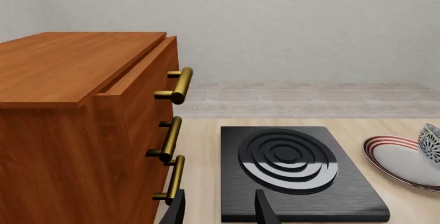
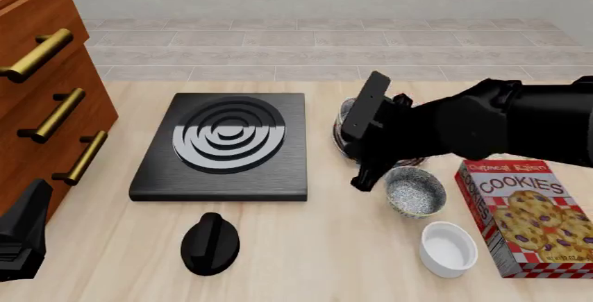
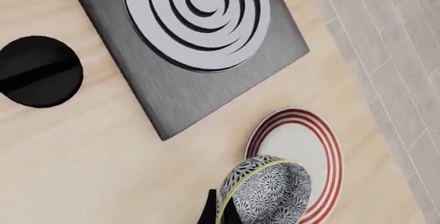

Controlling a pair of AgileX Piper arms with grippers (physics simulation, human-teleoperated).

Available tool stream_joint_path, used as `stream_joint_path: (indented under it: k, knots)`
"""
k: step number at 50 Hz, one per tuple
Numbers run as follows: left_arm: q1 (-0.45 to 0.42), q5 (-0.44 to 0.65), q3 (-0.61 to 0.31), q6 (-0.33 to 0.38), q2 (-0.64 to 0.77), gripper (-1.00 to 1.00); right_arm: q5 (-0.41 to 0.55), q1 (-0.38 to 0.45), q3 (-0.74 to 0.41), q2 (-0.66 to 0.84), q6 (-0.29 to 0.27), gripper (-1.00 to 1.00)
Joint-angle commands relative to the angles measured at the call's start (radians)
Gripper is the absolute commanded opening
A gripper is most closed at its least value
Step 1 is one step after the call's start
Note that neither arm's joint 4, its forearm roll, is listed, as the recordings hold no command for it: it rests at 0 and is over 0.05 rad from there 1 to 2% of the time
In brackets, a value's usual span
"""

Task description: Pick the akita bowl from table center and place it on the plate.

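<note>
Pale wooden table [image 2: 306,246], tiled floor and grey wall beyond.

1. Wooden drawer cabinet [image 2: 37,94], far left of the table, three brass bar handles [image 2: 57,114] down its front.
2. Black square burner [image 2: 225,146] with raised concentric rings, left of centre, lying flat just beside the cabinet.
3. Black round knob [image 2: 210,243], on the table in front of the burner, apart from it.
4. Plate [image 3: 295,149], white with thin red rim stripes, right of the burner; in the front view the right arm covers nearly all of it.
5. Akita bowl [image 3: 265,190], speckled grey and white with a pale rim, tipped onto its side over the plate's near edge. Whether it touches the plate cannot be told.
6. Right gripper [image 3: 218,214], fingers clamped on the akita bowl's wall near the rim; its dark arm [image 2: 482,125] reaches in from the right.
7. Second speckled bowl [image 2: 414,191], upright on the table, just in front of the right arm.
8. White ramekin [image 2: 448,248], upright, near that bowl and towards the front edge.
9. Cookies box [image 2: 523,215], lying flat at the right edge, beside the ramekin.
10. Left gripper [image 1: 220,213], low at the front left corner beside the cabinet, fingers spread apart with nothing between them.
</note>
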Motion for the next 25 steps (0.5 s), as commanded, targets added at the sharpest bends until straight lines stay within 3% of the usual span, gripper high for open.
stream_joint_path:
  k: [1,5,9,25]
  knots:
    - [0.0,0.0,0.0,0.0,0.0,1.0,0.015,-0.088,-0.117,0.025,0.156,-1.0]
    - [0.0,0.0,0.0,0.0,0.0,1.0,0.008,-0.129,-0.139,0.055,0.203,-1.0]
    - [0.0,0.0,0.0,0.0,0.0,1.0,-0.022,-0.188,-0.137,0.062,0.197,-1.0]
    - [0.0,0.0,0.0,0.0,0.0,1.0,-0.106,-0.241,-0.134,0.129,0.281,-1.0]
